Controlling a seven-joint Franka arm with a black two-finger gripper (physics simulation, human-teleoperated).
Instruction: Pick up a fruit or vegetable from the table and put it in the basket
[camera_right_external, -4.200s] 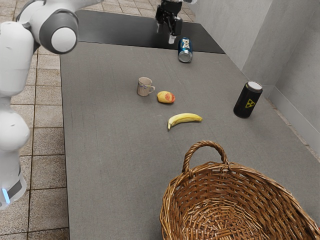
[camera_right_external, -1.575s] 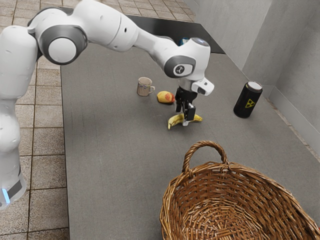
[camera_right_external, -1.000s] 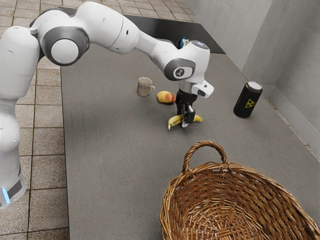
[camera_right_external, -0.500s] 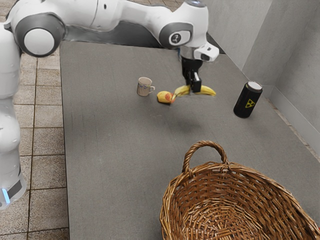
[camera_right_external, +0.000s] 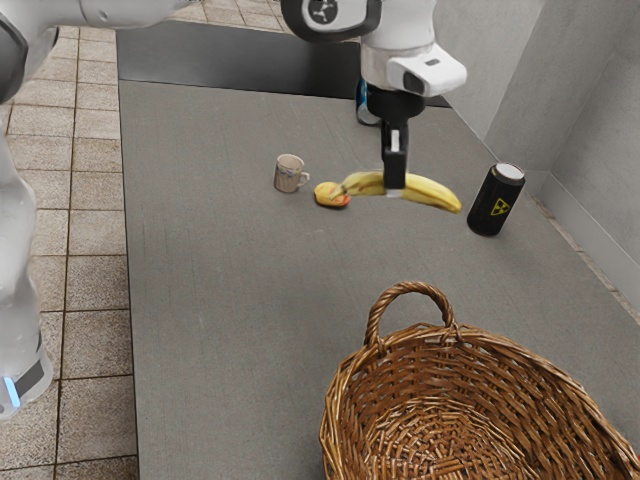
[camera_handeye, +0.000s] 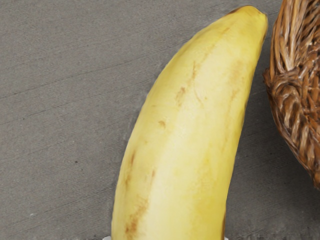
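Banana aloft over the table, clamped mid-length in my gripper, its ends jutting out either side. Basket sits apart from it, interior bare. On the tabletop I note a mug near a yellow-and-red fruit, and a black can standing upright.

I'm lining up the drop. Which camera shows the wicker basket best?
The exterior view: it shows the wicker basket with its looped handle and much of its inside, though the frame cuts off its near part. The wrist view has a slice of its weave at the edge, beside the banana.
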